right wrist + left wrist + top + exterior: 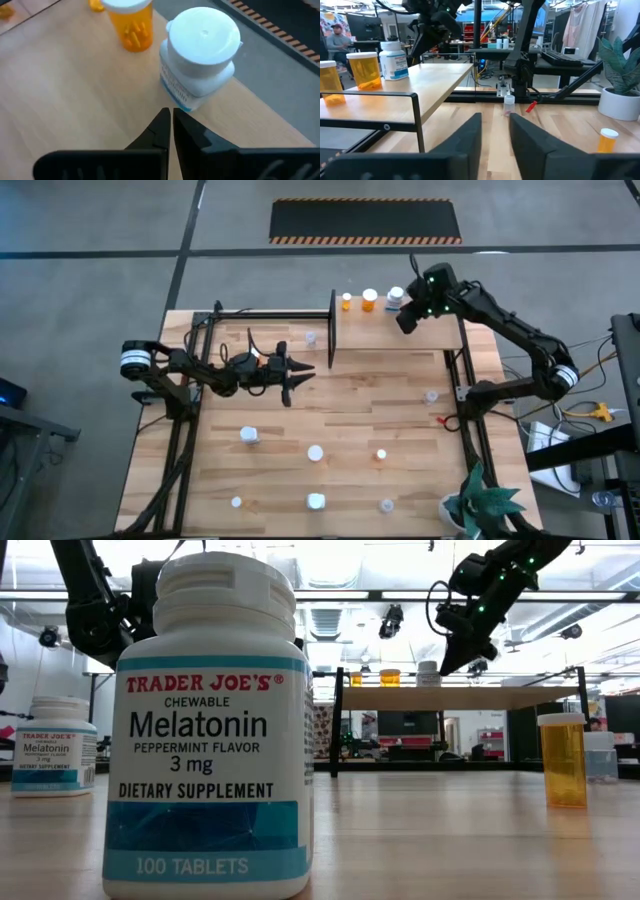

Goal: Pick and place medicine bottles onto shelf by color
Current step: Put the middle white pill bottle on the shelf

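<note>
Standing on the shelf (400,330) are only three bottles (369,300), while many wait on the table (340,400), as the right gripper (407,320) hovers pressed together, empty, and the left gripper (296,378) hangs narrowly parted, holding nothing.

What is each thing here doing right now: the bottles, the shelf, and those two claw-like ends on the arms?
White bottle: upright on the shelf, cap on, not gripped.
Orange bottles: two upright on the shelf, capped.
Shelf: holds three bottles along its far edge.
Table bottles: several scattered, capped, unplaced.
Right end effector: shut, empty, just over the shelf beside the white bottle.
Left end effector: narrowly open, empty, above the table.
</note>
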You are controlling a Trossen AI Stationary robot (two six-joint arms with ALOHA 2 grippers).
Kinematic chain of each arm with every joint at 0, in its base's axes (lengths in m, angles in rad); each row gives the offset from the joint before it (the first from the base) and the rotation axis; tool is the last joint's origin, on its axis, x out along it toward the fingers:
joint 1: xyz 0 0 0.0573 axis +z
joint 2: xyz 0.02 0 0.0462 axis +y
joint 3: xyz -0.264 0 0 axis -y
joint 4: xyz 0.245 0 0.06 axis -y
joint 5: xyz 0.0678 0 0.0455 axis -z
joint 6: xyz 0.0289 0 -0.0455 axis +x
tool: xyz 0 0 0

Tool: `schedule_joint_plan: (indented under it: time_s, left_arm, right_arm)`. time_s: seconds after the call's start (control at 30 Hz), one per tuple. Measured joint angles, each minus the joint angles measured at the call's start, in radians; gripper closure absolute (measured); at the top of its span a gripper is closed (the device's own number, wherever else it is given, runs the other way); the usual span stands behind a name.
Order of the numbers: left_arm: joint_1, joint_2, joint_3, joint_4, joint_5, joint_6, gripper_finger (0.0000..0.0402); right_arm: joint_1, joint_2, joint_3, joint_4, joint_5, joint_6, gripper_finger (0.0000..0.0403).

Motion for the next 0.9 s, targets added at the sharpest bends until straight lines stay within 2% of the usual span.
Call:
schedule_joint_plan:
  time_s: [0.3, 0.63, 0.8, 0.9]
  left_arm:
    - [0.006, 0.000, 0.000, 0.000, -0.001, 0.002, 0.0375]
    - [0.006, 0.000, -0.004, 0.000, -0.008, 0.002, 0.0378]
    - [0.011, 0.000, -0.004, 0.001, -0.024, 0.001, 0.0378]
    - [0.011, 0.000, -0.004, 0.001, -0.024, 0.001, 0.0378]
  right_arm:
    - [0.000, -0.001, 0.014, 0.035, 0.078, 0.031, 0.0392]
    - [0.000, -0.006, 0.019, 0.025, 0.077, 0.053, 0.0392]
    - [0.000, -0.025, 0.011, 0.016, 0.005, 0.061, 0.0392]
    - [0.000, -0.009, -0.002, 0.018, 0.000, 0.069, 0.0392]
